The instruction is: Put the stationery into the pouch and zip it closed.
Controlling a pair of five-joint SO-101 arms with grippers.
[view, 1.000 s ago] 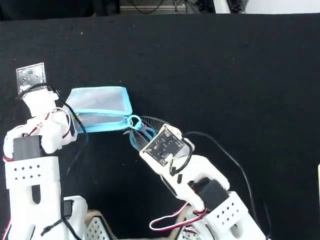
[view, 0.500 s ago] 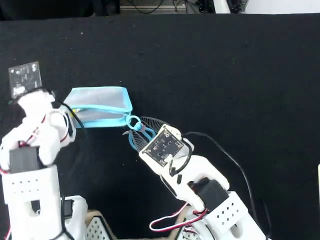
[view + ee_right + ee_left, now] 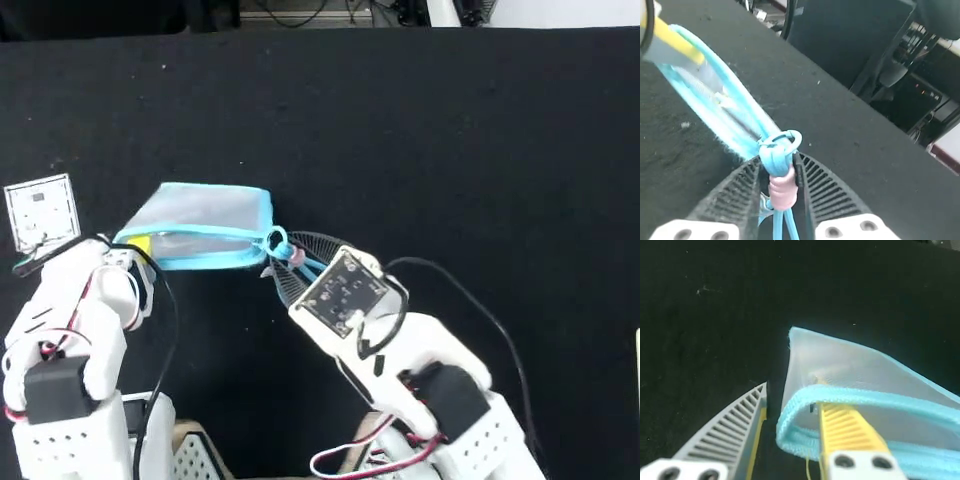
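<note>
The light blue mesh pouch (image 3: 205,212) lies left of the table's middle, its blue zipper trim facing the arms. My left gripper (image 3: 135,250) is part open at its left end. In the left wrist view the yellow finger (image 3: 847,432) is inside the mouth and the grey finger (image 3: 740,432) outside, with the trim loose between them. My right gripper (image 3: 285,265) is at the pouch's right end, shut on the blue zipper pull cord (image 3: 779,170) with its pink bead, which the right gripper (image 3: 778,162) holds just below the ring. The mesh lets the yellow finger show inside the pouch (image 3: 855,365).
Black cloth covers the table (image 3: 450,150), with wide free room behind and to the right of the pouch. Dark cabinets and chairs (image 3: 850,35) stand beyond the table's far edge. A pale strip (image 3: 637,350) shows at the right border.
The left arm rose a little and turned, taking the pouch's left end with it. The pouch now lies stretched and slightly turned. The right gripper shifted a little right with the pull cord.
</note>
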